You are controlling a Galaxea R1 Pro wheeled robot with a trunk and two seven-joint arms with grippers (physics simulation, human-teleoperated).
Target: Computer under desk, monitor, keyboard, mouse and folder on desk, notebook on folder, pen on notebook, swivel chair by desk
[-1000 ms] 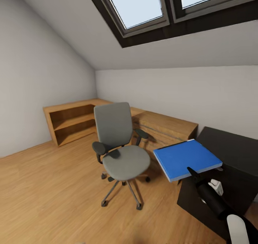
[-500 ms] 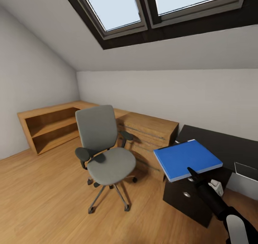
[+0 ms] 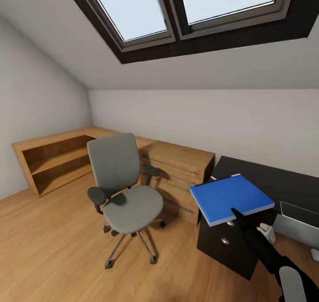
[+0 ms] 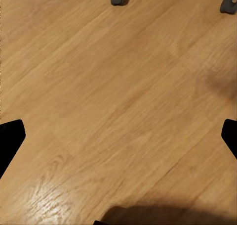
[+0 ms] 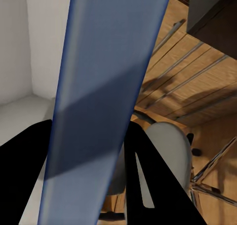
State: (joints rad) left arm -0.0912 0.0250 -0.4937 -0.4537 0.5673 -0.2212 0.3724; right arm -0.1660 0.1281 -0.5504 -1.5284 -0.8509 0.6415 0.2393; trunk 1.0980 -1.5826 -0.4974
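I have the right gripper [image 3: 234,212] clamped on one edge of the folder [image 3: 230,197], its two fingers on either face of the board, and I carry it flat and raised so it clears the desk [image 3: 270,182] just beyond the claw. The swivel chair [image 3: 122,184] stands well apart from the claw across bare floor, a wooden dresser [image 3: 179,167] sits beside the desk, and a grey case [image 3: 296,224] lies close beside the claw, narrowing the set-down area. The left gripper [image 4: 118,141] hangs wide open and empty over the floor.
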